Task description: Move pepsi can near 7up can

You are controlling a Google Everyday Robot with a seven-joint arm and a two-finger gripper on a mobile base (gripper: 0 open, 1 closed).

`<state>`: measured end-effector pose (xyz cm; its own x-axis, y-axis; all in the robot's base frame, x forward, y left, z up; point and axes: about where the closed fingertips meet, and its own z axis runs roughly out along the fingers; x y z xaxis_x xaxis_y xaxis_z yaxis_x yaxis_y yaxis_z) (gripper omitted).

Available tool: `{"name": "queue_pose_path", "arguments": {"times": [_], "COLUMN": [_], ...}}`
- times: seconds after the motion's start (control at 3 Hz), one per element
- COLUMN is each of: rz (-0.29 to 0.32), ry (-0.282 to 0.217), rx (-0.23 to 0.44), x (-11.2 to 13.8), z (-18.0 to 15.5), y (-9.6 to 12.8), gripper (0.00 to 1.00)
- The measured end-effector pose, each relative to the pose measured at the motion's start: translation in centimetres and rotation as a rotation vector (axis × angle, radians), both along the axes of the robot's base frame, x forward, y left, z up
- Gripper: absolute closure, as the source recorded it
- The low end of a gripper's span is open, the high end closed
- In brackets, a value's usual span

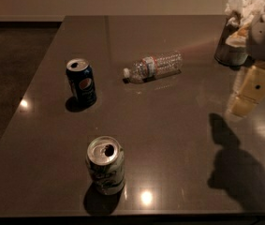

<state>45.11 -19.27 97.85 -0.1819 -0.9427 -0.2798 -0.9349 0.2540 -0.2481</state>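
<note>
The pepsi can [81, 82] stands upright at the left of the dark table [169, 135], dark blue with a round logo and an opened silver top. The 7up can [106, 165] stands upright near the table's front edge, pale silvery with greenish markings, a good way in front of the pepsi can. My gripper [251, 90] hangs at the far right edge of the view, above the table and far from both cans, with its cream-coloured fingers pointing down. It holds nothing that I can see.
A clear plastic bottle [153, 66] lies on its side behind the cans, at the table's middle. A metal holder [230, 46] with crumpled white napkins stands at the back right, just behind the arm. The arm's shadow [237, 165] falls at the right front.
</note>
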Motion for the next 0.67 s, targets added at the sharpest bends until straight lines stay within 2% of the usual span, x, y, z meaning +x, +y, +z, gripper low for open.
{"name": "queue_pose_path", "arguments": {"times": [0.67], "rz": [0.109], "ry": [-0.033], "rx": [0.177], "x": [4.3], "z": [-1.0], "y": [8.5], "gripper": [0.00]}}
